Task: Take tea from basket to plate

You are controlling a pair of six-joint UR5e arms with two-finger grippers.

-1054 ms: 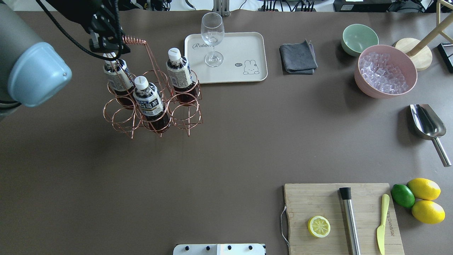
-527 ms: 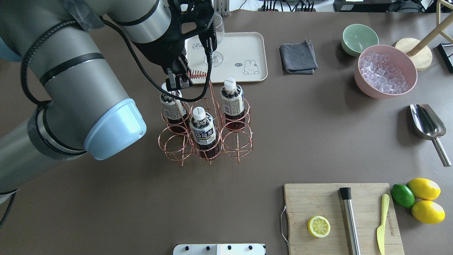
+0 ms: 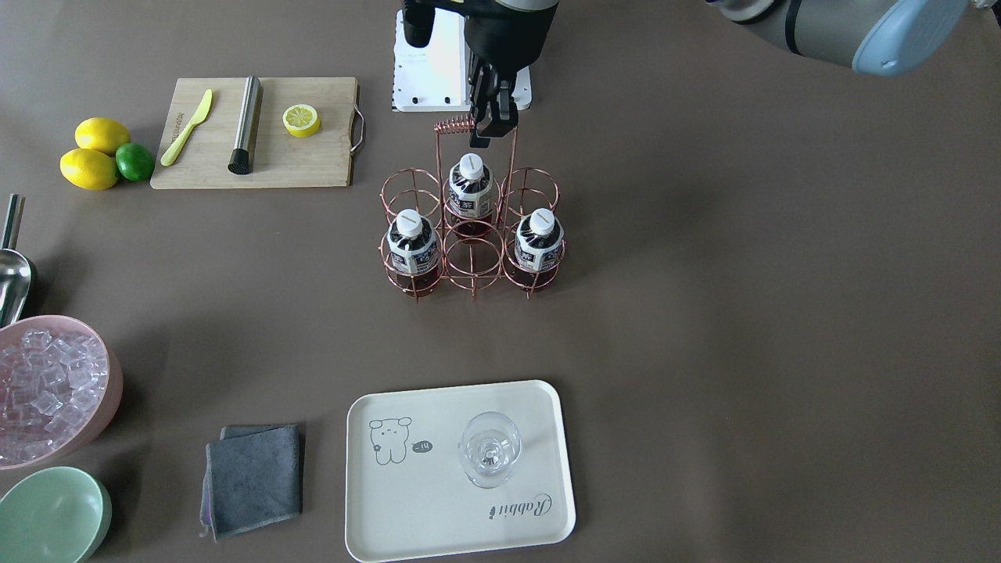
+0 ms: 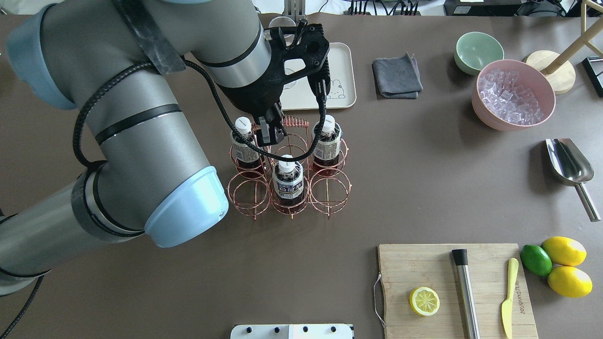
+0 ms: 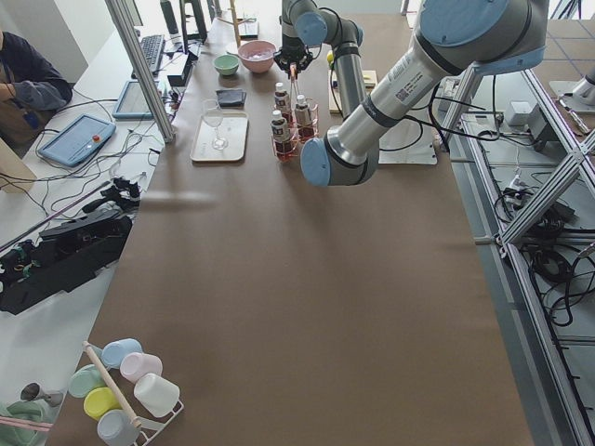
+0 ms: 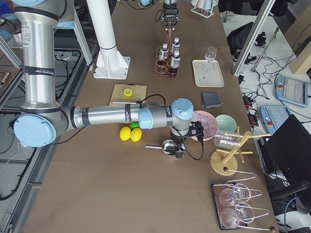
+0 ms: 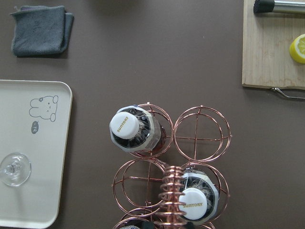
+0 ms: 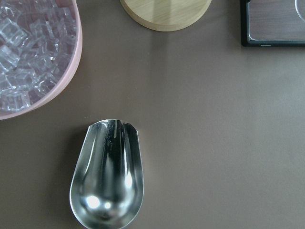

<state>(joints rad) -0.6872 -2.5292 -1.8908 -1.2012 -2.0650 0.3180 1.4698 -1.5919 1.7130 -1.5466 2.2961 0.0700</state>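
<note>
The copper wire basket (image 4: 330, 190) hangs upright just above mid-table, a short way in front of the cream plate (image 4: 340, 94). Three tea bottles sit in its ring cells: one at left (image 4: 242, 141), one in the near middle (image 4: 288, 176), one at right (image 4: 327, 139). My left gripper (image 4: 269, 134) is shut on the top bar of the basket's handle, on the coil (image 3: 455, 123). The left wrist view looks down on two white caps (image 7: 126, 125) and the plate (image 7: 28, 157). My right gripper (image 6: 177, 150) hangs over the metal scoop; I cannot tell whether it is open or shut.
A wine glass (image 3: 489, 450) stands on the plate. A grey cloth (image 4: 396, 76), green bowl (image 4: 478, 51) and pink bowl of ice (image 4: 513, 94) lie to the right. The scoop (image 4: 567, 162) and a cutting board (image 4: 457, 289) with lemon, muddler and knife are near right.
The left arm has carried the basket with its three bottles from the table's far left rightward to the middle, in front of the plate. It kept its grip on the handle throughout.
</note>
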